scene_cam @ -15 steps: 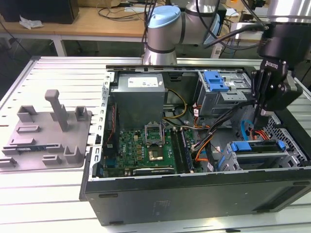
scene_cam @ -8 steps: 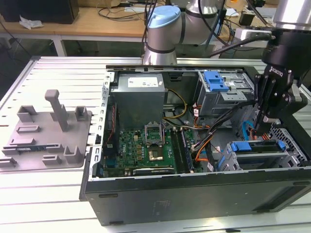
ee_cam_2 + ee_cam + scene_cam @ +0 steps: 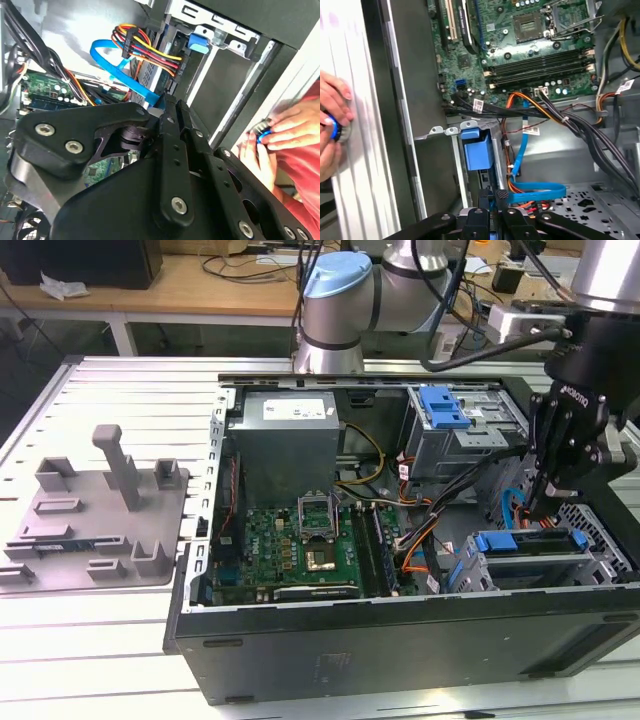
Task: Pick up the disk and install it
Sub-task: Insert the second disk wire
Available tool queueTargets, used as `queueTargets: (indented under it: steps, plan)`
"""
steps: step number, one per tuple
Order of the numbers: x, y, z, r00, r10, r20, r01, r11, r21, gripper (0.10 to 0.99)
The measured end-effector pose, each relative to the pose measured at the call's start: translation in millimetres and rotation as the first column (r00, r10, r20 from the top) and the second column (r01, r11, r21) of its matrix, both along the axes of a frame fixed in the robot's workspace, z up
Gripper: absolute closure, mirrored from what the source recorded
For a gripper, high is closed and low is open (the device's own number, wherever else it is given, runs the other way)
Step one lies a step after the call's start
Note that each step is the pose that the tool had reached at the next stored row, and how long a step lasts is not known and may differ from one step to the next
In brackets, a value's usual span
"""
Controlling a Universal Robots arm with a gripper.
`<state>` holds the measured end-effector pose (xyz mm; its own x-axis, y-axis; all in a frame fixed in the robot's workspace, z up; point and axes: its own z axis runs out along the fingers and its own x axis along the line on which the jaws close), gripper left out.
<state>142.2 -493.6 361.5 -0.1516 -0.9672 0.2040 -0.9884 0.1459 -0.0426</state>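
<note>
The disk sits in the drive cage at the front right of the open computer case, its blue carrier frame facing out of the bay. In the exterior view my gripper hangs just behind the drive cage, by the cables, fingers pointing down. In both wrist views the two black fingertips lie close together with a small gap between them, so the gripper is nearly shut. A flat blue data cable and a bundle of coloured power wires run to the bay beside the gripper.
The case holds a motherboard, a power supply and an upper bay with another blue carrier. A grey fixture plate with posts lies on the exterior view's left. A person's hand holds a small blue part beside the case.
</note>
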Motion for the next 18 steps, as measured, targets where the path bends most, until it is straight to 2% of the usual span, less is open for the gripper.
queueTargets:
  steps: [3,4,5,12,16,18]
  plan:
    - [-0.1,-5.6,-0.2,1.0000,0.001,0.0002,-0.001,0.9991,0.042,0.925]
    - [-0.1,-7.8,-0.2,1.0000,0.001,0.0004,-0.001,0.9980,0.063,0.925]
    - [-0.1,-9.1,-0.5,1.0000,0.003,0.0004,-0.003,0.9973,0.073,0.925]
    - [1.5,-11.7,-2.8,0.9986,0.052,-0.0057,-0.051,0.9957,0.077,0.925]
    - [2.4,-20.9,-3.7,0.9984,0.056,-0.0090,-0.055,0.9950,0.083,0.925]
    - [2.7,-21.0,-4.1,0.9981,0.061,-0.0092,-0.060,0.9944,0.086,0.925]
